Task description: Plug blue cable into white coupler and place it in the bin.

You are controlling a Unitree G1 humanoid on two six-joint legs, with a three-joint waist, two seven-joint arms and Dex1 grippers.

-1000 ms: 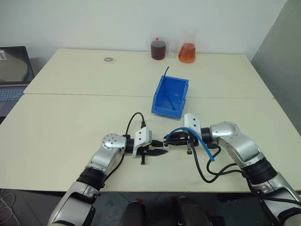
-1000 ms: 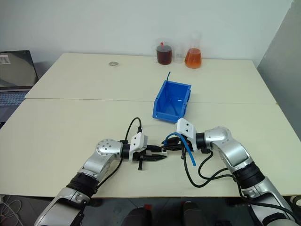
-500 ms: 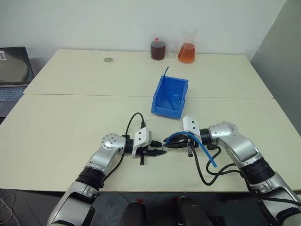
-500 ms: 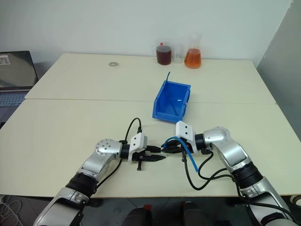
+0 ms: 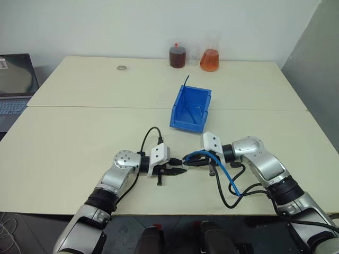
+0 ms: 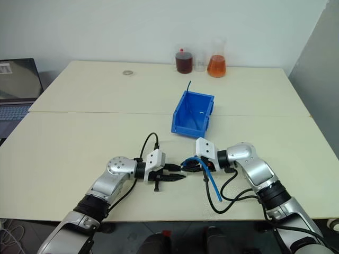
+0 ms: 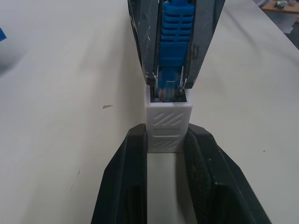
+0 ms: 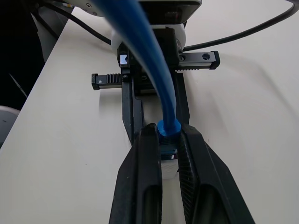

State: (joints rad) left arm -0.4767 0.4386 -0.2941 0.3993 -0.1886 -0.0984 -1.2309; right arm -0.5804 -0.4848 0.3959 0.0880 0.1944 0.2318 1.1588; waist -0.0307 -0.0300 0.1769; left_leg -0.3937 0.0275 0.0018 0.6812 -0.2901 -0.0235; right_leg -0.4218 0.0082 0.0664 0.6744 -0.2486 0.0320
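Meeting near the table's (image 5: 79, 137) front edge: left hand (image 5: 178, 171) pinching white coupler (image 7: 167, 126), right hand (image 5: 190, 161) gripping blue cable (image 5: 225, 173).

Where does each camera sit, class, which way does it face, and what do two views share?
Left eye view: on the head, facing forward and down over the table; both arms show, bin beyond.
Right eye view: beside it, same scene.
Left wrist view: along the left gripper, which holds the white coupler; the right gripper faces it.
Right wrist view: along the right gripper, shut on the blue cable.
Shared: both wrist views show the cable's plug at the coupler.
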